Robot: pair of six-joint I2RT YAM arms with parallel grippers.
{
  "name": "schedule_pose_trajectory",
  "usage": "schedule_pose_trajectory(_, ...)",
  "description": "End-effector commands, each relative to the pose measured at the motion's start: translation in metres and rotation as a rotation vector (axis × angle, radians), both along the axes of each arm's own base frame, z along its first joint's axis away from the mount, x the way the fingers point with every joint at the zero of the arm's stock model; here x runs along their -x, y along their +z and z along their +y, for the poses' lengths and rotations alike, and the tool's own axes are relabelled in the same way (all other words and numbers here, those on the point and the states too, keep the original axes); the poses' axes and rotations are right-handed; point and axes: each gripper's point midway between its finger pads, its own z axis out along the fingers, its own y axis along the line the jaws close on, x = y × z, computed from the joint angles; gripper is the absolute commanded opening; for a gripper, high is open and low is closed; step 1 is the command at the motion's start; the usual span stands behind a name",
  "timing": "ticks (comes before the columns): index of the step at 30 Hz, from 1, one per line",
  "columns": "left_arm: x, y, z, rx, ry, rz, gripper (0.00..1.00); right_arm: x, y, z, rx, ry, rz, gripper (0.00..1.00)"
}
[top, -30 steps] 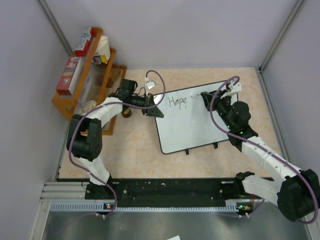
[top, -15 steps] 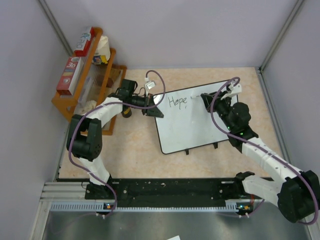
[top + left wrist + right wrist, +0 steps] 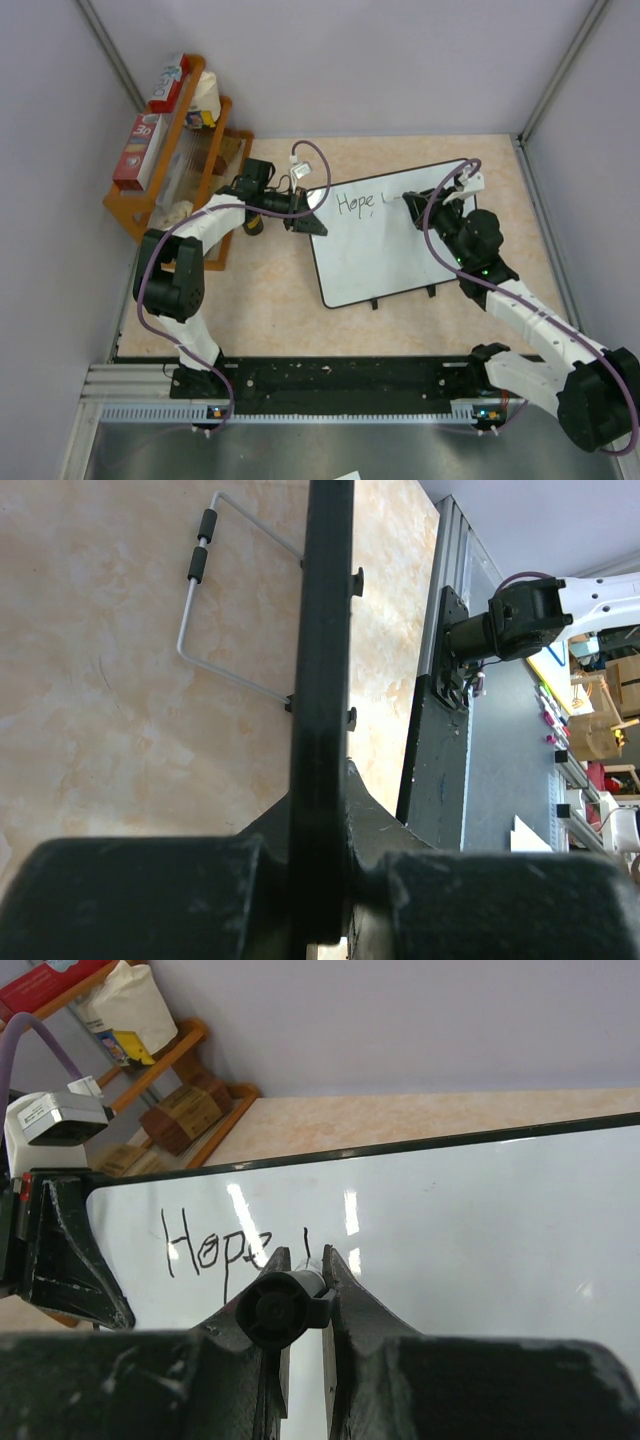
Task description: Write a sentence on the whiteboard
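The whiteboard (image 3: 385, 255) lies tilted on the table in the top view. The sentence (image 3: 352, 203) reads "Hope" near its far left corner. In the right wrist view the sentence (image 3: 215, 1245) has a short new stroke just right of it. My right gripper (image 3: 412, 200) is shut on a black marker (image 3: 282, 1305), its tip against the whiteboard (image 3: 480, 1220) by that stroke. My left gripper (image 3: 312, 222) is shut on the board's left rim (image 3: 325, 680), which runs edge-on between the jaws. The board's wire stand (image 3: 215, 600) shows behind.
A wooden rack (image 3: 175, 160) with boxes and a roll stands at the back left, close to the left arm. Grey enclosure walls surround the table. A black rail (image 3: 330, 385) with the arm bases runs along the near edge.
My right gripper has shifted slightly toward the near side with the marker, leaving a short stroke after "Hope". The left gripper and the board have not moved.
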Motion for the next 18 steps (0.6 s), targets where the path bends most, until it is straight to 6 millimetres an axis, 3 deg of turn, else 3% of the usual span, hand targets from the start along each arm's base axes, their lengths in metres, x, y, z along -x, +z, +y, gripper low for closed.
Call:
schedule_pose_trajectory(1,-0.017,-0.021,0.009,-0.148,0.056,-0.174,0.00,-0.002,0.012,0.000,-0.030,0.001,-0.026,0.00)
schedule_pose_trajectory(18,-0.018,-0.024,0.009,-0.155,0.056,-0.175,0.00,-0.018,0.039,-0.001,-0.058,-0.034,-0.066,0.00)
